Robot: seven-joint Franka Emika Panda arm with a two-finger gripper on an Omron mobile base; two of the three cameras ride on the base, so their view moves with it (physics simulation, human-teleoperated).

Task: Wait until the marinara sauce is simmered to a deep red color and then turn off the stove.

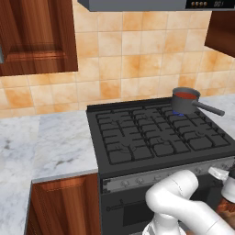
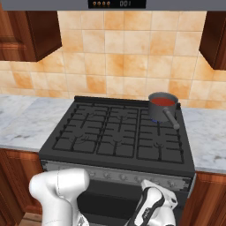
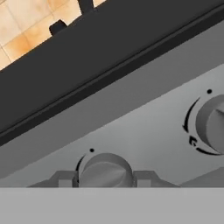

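Black gas stove [image 1: 156, 137] set into a grey marble counter [image 1: 55, 142], orange tile wall [image 2: 119, 53] behind, dark wood cabinets above at both sides. Grey saucepan [image 1: 185, 100] sits on the back right burner, handle pointing toward the front right; a small blue flame [image 1: 178, 113] shows under it. The sauce [image 1: 185, 95] inside is red, a smooth disc rimmed by the pan wall; in the right base view it [image 2: 163, 101] reads as a fairly bright red. Grey knob strip [image 2: 114, 174] runs along the stove front below the grates. The white arm [image 1: 183, 202] is bent low in front of the range, its hand up against the right part of that strip. In the hand view the gripper [image 3: 105, 178] is close on a round grey knob [image 3: 105, 169]: the two finger tips [image 3: 63, 179] show just beside the knob on either side of it, so the pincer is partly open around the knob, and whether the pads press on it cannot be told. A second knob [image 3: 212, 124] sits to the right on the same strip, well apart from the fingers.
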